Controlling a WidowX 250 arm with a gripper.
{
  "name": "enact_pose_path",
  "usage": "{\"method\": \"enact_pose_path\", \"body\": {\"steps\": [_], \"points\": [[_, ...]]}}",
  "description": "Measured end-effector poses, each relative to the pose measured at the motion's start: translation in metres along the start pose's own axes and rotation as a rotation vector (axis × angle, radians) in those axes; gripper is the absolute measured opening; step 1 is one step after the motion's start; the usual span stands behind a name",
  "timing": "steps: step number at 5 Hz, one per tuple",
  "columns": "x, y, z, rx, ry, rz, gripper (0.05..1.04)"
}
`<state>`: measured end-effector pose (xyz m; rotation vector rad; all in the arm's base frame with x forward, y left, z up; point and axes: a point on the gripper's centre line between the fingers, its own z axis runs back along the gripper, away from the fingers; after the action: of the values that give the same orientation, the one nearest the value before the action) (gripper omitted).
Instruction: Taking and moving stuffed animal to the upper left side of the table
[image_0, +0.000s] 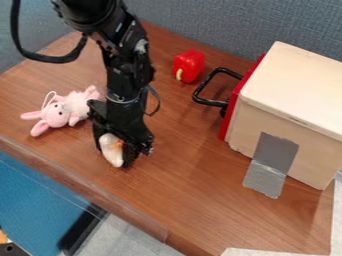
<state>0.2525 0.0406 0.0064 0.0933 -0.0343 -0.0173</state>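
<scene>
Pink bunny (57, 114): stuffed toy, lying toward the table's (194, 200) left edge.
Toy mix-up: we risk moving the white-and-orange thing (110, 149) if the bunny is our target.
Bunny snag: a low swing up-left could drag it.
Gripper (116, 156) fingers: part-open, seemingly pinching the white-and-orange thing near the front edge; we can't tell if it's lifted.

No readable text
Small pale marks can be seen on the upper part of the black robot arm (120, 37), but they are too small to be made out as letters, numbers or signs, and no wording can be read.
</scene>
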Motion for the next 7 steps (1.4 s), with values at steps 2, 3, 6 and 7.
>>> {"method": "enact_pose_path", "body": {"steps": [2, 3, 6, 7], "points": [[0.026, 0.013, 0.050, -0.037, -0.066, 0.077, 0.494], [0.056, 0.040, 0.068, -0.021, -0.131, 0.147, 0.493], [0.131, 0.135, 0.050, 0.001, -0.169, 0.358, 0.493], [0.134, 0.151, 0.029, 0.024, -0.116, 0.388, 0.493]]}}
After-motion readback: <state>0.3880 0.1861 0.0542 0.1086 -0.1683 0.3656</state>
